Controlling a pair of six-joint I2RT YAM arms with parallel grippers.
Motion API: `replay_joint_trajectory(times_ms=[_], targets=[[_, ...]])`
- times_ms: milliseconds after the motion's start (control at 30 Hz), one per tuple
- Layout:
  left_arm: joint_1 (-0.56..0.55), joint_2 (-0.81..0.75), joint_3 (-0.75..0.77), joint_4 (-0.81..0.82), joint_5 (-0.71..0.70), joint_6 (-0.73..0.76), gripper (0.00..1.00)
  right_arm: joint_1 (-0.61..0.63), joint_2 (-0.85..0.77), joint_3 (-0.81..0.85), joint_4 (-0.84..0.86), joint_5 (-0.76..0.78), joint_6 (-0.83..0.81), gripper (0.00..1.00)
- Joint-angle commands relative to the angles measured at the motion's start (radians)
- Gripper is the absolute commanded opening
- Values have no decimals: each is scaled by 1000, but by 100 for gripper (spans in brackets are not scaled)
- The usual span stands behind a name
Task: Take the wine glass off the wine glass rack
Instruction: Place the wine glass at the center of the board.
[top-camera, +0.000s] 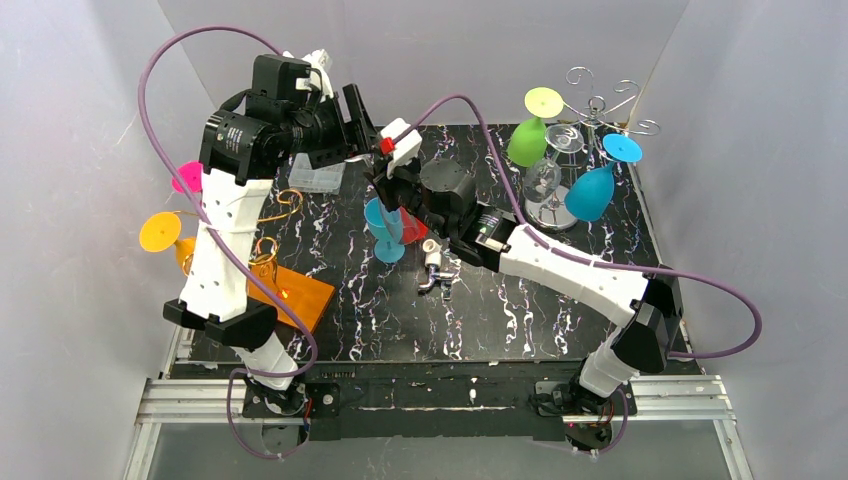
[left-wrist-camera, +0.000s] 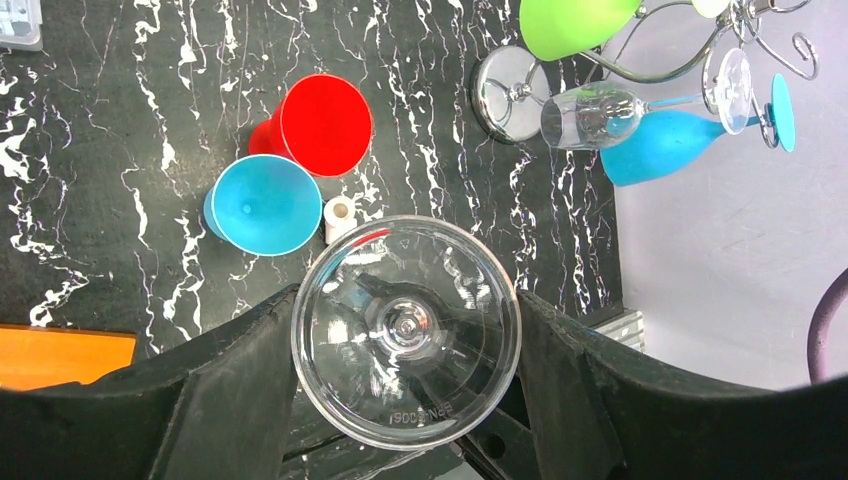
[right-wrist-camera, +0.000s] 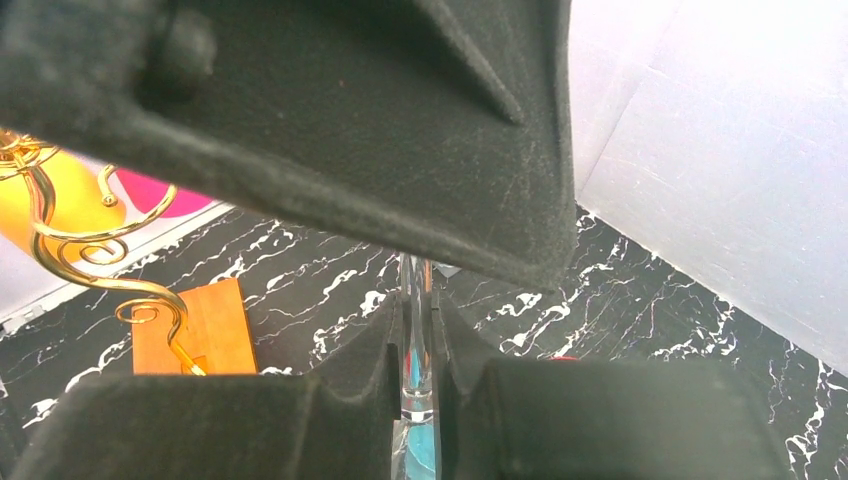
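A clear wine glass is held by my right gripper above the middle of the table. In the left wrist view its round foot (left-wrist-camera: 405, 330) faces the camera, and both fingers (left-wrist-camera: 230, 390) of my left gripper (left-wrist-camera: 407, 300) are opening around it. In the right wrist view my right gripper (right-wrist-camera: 416, 345) is shut on the glass's thin stem (right-wrist-camera: 415, 285), under a left finger (right-wrist-camera: 350, 120). In the top view the left gripper (top-camera: 362, 120) and the right gripper (top-camera: 392, 180) meet. The silver rack (top-camera: 600, 105) stands at the back right.
Green (top-camera: 527, 140), clear (top-camera: 545, 178) and blue (top-camera: 592, 190) glasses hang on the silver rack. A blue glass (left-wrist-camera: 265, 205) and a red one (left-wrist-camera: 325, 125) stand on the marble table below the grippers. A gold rack on an orange base (top-camera: 300, 295) holds yellow (top-camera: 160, 232) and pink (top-camera: 188, 177) glasses at the left.
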Motion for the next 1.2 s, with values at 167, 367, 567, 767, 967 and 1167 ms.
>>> replay_joint_trajectory(times_ms=[167,367,567,767,967,1167], targets=[[-11,-26,55,133,43,-52,98,0,-71,27,-70,38,76,1],[-11,-65,30,233,46,-34,98,-22,-92,91,-199,75,168,1],[-36,-234,-197,442,45,54,98,-177,-38,308,-441,-56,407,1],[-138,-406,-453,640,-24,205,98,-353,8,506,-653,-229,635,1],[-339,-557,-733,884,-138,457,97,-526,31,577,-728,-503,842,1],[-525,-609,-933,1065,-287,718,94,-628,-12,504,-662,-657,993,1]])
